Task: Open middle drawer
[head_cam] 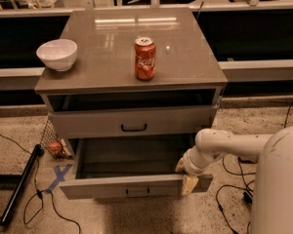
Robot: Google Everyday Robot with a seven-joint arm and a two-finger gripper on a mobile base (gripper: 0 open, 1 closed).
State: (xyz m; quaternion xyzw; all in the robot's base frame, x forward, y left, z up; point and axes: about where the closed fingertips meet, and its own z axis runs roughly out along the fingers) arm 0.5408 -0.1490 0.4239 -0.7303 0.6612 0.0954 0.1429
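pull straight toward 6 o'clock with the gripper [185, 175], seen pinching the right end of the middle drawer [112, 186] front; already well out at 6 o'clock of the cabinet [185, 43]; avoid twisting from that off-centre hold

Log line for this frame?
middle drawer: pulled well out, interior showing | gripper: at right end of its front panel | cabinet top: red can, white bowl
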